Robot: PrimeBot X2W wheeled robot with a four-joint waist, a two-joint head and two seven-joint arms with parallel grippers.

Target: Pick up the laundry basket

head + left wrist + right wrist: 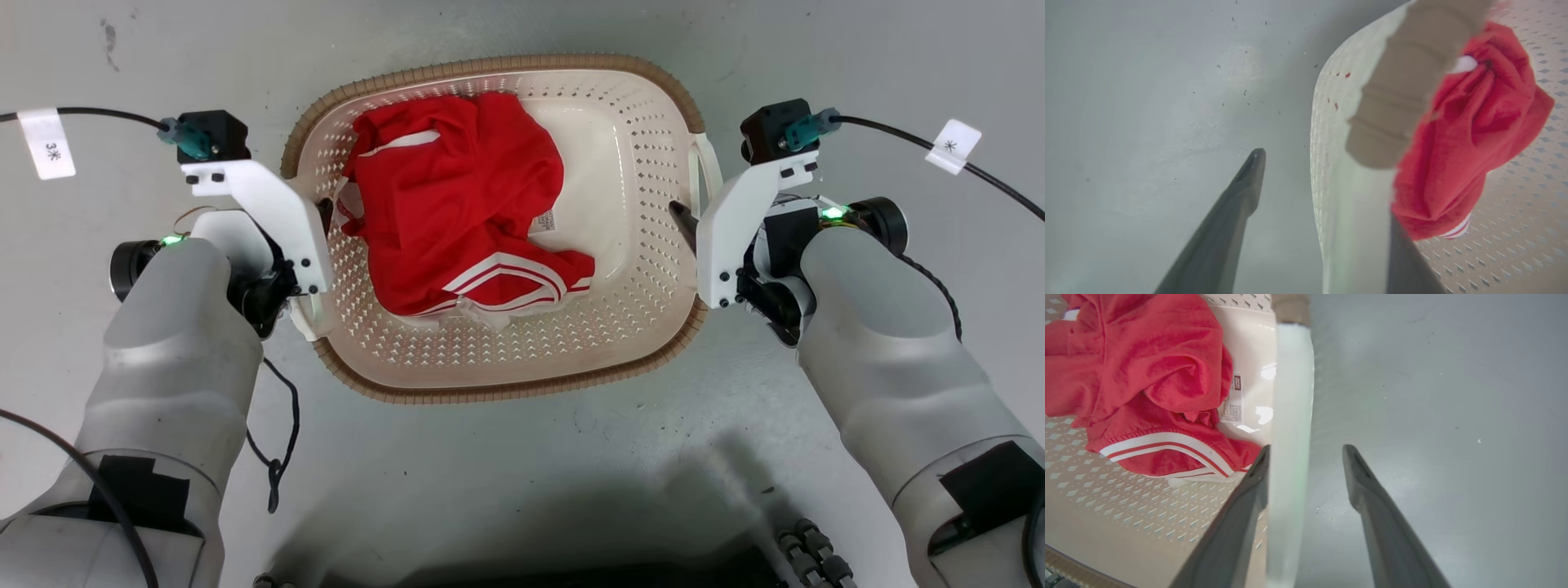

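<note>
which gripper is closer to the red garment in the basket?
Left. The left gripper straddles the laundry basket wall right beside the red garment; the right gripper straddles the opposite side, bare basket bottom between.

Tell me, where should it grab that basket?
Put the left gripper on the left handle, the right gripper on the right handle, both from above. Each handle is a thin bar standing off the wall, and the laundry basket is wide, so lifting both ends should keep it level.
</note>
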